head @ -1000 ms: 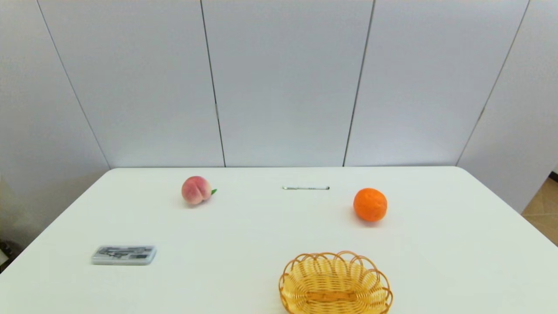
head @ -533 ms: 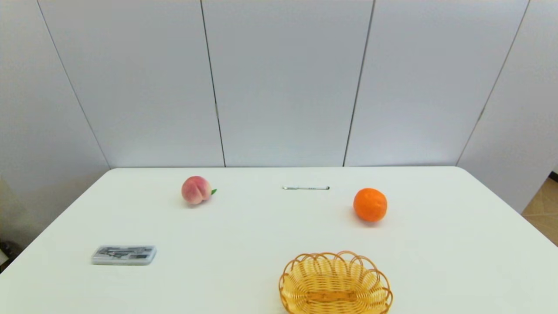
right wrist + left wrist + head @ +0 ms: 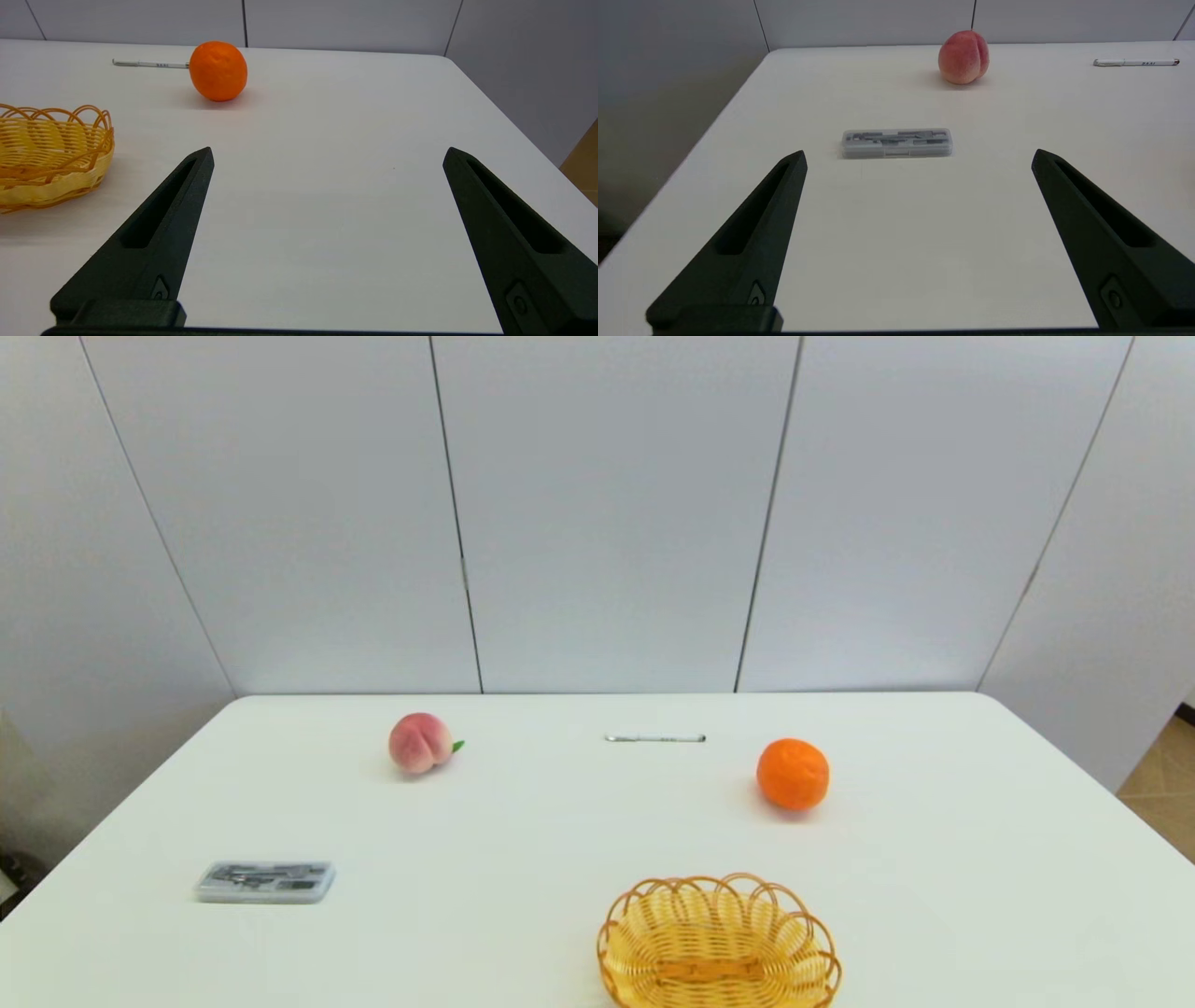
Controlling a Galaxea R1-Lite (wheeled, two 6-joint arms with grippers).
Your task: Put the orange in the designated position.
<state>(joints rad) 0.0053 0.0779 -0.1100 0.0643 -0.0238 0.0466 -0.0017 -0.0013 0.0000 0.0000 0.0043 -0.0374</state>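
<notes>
The orange [image 3: 793, 774] rests on the white table [image 3: 980, 859], right of centre and toward the back; the right wrist view shows the orange [image 3: 218, 70] well ahead of my right gripper [image 3: 327, 156]. That gripper is open, low over the table's near right part, with nothing between its fingers. My left gripper [image 3: 918, 158] is open too, over the table's near left part, holding nothing. Neither arm shows in the head view. No marker for the designated position is visible on the white tabletop.
A pink peach [image 3: 420, 743] sits at the back left. A white pen [image 3: 654, 738] lies at the back centre. A yellow wicker basket [image 3: 718, 947] stands at the front edge, empty. A grey plastic case [image 3: 266, 882] lies at the front left.
</notes>
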